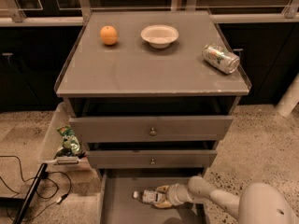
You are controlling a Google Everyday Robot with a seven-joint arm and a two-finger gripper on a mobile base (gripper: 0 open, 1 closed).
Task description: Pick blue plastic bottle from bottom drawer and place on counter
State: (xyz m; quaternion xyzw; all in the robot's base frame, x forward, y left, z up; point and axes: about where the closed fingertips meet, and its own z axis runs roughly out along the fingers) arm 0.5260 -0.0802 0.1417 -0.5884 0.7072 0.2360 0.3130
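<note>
Down in the bottom drawer [117, 211], the gripper [162, 197], clenched around the lying blue plastic bottle [148, 197], should draw nearward past the upper drawer fronts [187, 158] before rising to the desk [140, 73].

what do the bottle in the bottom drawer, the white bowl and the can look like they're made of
The blue plastic bottle: seemingly see-through body with a white cap, so probably thin clear plastic; the gripper is at it in the bottom drawer. The bowl: plain matte white, ceramic or plastic, hard to say. The can: dented, shiny silver-green, likely thin aluminium.
</note>
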